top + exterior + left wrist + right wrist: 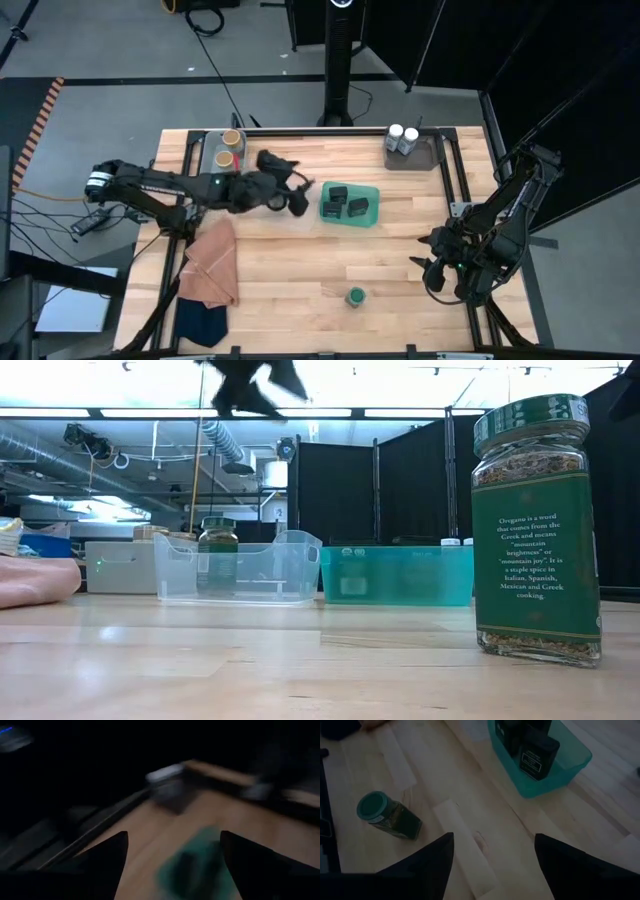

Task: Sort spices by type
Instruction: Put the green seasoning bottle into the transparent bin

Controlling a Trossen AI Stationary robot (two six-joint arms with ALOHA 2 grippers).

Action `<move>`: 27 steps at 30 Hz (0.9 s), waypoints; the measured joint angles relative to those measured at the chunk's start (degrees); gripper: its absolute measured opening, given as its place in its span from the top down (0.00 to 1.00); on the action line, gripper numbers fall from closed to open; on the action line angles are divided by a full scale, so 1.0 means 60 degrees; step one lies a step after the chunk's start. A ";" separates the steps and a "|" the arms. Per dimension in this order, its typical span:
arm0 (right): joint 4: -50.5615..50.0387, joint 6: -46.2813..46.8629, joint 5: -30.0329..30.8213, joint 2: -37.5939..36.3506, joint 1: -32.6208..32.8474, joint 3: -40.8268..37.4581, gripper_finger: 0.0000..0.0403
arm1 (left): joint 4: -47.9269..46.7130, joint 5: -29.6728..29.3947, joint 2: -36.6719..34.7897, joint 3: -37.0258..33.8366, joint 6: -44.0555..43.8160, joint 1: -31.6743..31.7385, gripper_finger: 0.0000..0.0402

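Observation:
A green-lidded spice jar (pixel 355 297) (pixel 540 530) (pixel 387 815) stands upright on the table near its near edge. Dark tins (pixel 345 205) (pixel 538 752) sit in the teal tray (pixel 372 216). Tan-lidded jars (pixel 231 138) stand in a tray (pixel 212 160) at the far left. White-lidded jars (pixel 403 134) stand in the grey tray (pixel 425 155) at the far right. My left gripper (pixel 297 198) (pixel 175 850) hovers open above the table, just left of the teal tray. My right gripper (pixel 428 262) (pixel 495 850) is open, to the right of the green-lidded jar and above the table.
A clear tray (pixel 235 565) stands left of the teal tray (pixel 395 575), with a jar (pixel 217 538) in or behind it. An orange cloth (pixel 212 262) and a navy cloth (pixel 200 320) lie at the near left. Bare wood lies between the teal tray and the green-lidded jar.

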 joint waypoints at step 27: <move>-0.0055 -0.0668 0.0334 0.0000 0.0000 0.0000 0.28 | 0.2657 0.5159 0.4191 0.2391 0.1560 -0.1955 0.19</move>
